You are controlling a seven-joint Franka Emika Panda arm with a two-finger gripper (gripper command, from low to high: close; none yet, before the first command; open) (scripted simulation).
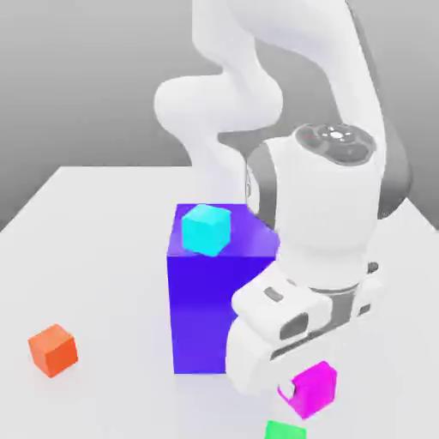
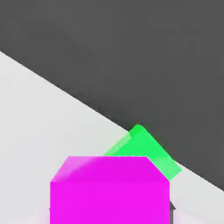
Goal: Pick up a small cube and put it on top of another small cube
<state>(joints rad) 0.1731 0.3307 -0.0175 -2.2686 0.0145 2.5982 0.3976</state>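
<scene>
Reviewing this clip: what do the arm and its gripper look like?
The arm is glossy white, built of rounded, bulbous segments with dark grey bands at the joints. A round grey cap with small white dots tops the wrist. The gripper body is a white, boxy hand with small dark grey recessed slots. No cables or printed markings are visible.

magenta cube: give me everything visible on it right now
The magenta cube is small, plain and uniformly pink-magenta, matte, with no markings. It sits under the gripper, which is shut on it; a white finger covers part of its side. Whether it rests on the table or is lifted can't be told. It lies near the front edge, right of the big blue block in the exterior view, with a green cube just in front of it.
</scene>
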